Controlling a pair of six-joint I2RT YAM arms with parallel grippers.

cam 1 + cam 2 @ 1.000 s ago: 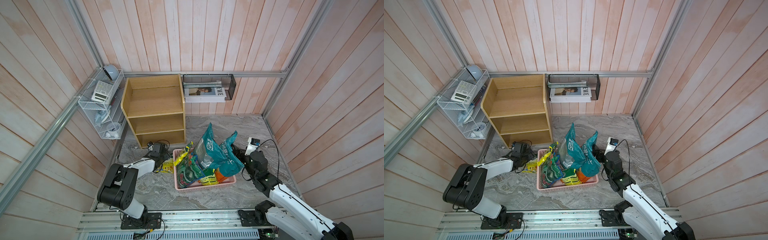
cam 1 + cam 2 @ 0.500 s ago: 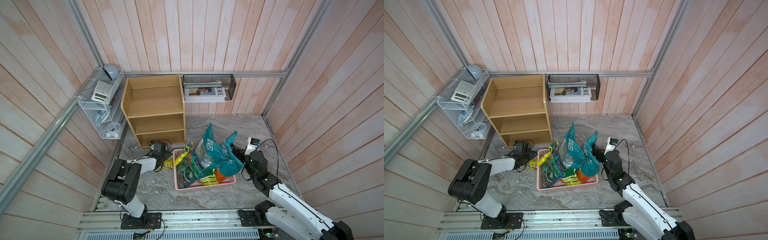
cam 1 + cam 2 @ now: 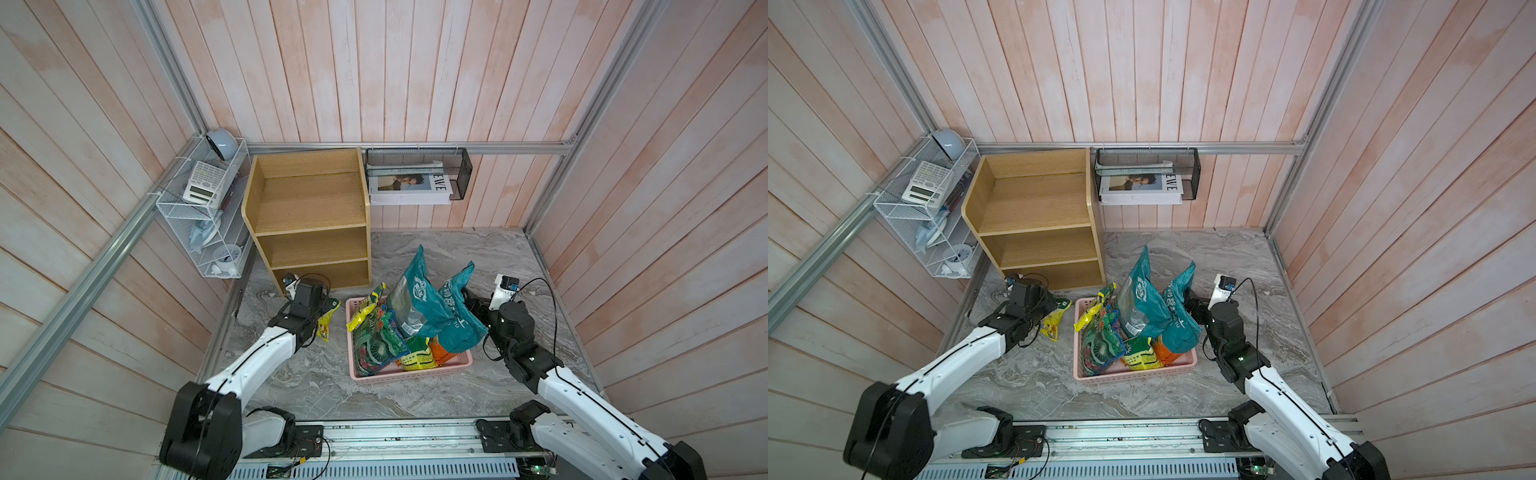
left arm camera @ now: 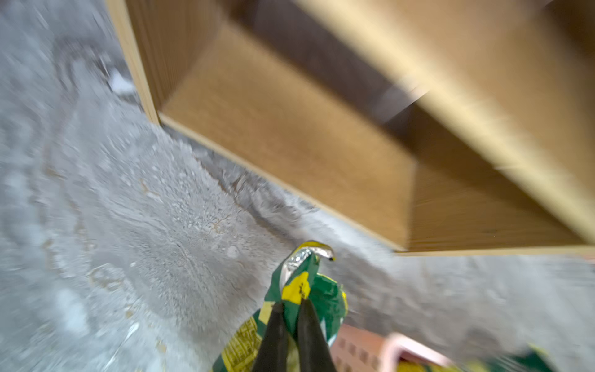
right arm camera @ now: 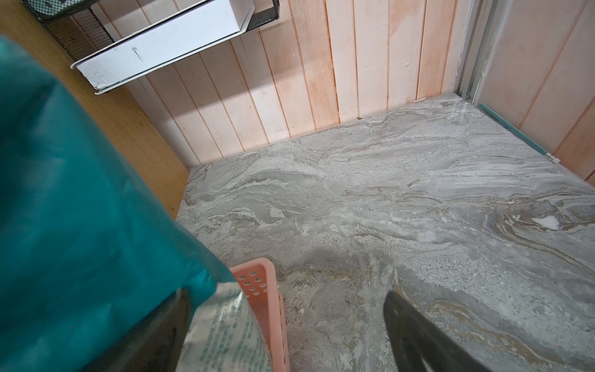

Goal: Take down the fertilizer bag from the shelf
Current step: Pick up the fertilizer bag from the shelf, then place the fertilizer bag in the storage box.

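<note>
The tan wooden shelf (image 3: 307,208) (image 3: 1034,208) stands at the back left, and its visible tiers hold nothing. My left gripper (image 4: 291,304) is shut on the top of a green and yellow fertilizer bag (image 4: 309,290), low over the floor just in front of the shelf's (image 4: 289,128) bottom tier. In both top views the bag (image 3: 326,322) (image 3: 1054,320) hangs under the left wrist, between shelf and basket. My right gripper (image 5: 286,294) (image 3: 469,299) is open beside a teal bag (image 5: 80,193) at the basket's right side.
A pink basket (image 3: 411,372) (image 3: 1133,374) (image 5: 264,290) in the floor's middle holds several bags, two tall teal ones (image 3: 419,286) leaning upright. A white wire rack (image 3: 203,216) hangs left of the shelf. A black mesh basket with magazines (image 3: 415,178) hangs on the back wall.
The left jaws have closed on the green and yellow bag. The left arm's elbow has swung back and left. The right arm has stayed put.
</note>
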